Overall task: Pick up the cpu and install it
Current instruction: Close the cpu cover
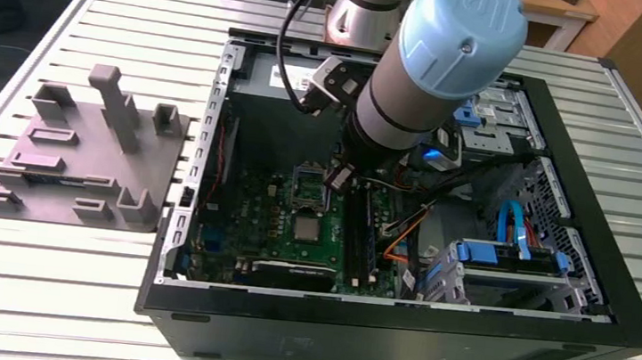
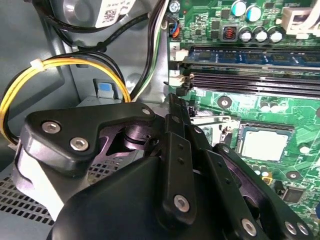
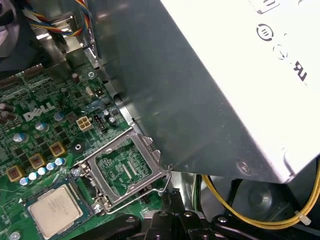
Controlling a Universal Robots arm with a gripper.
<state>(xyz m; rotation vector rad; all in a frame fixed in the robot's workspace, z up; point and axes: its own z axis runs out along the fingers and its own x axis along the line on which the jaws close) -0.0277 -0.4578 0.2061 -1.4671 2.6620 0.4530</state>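
The cpu, a small silver square, lies flat in its socket on the green motherboard inside the open computer case. The socket's metal hold-down frame stands flipped open beside it, with its wire lever raised. My gripper hangs just past that frame, on the side away from the cpu and close to the lever. Its fingers look shut with nothing between them.
The black case lies on a slatted metal table. A grey plastic fixture with upright blocks stands at the exterior view's left. A silver power supply, yellow cables, memory slots and blue drive bays crowd the gripper.
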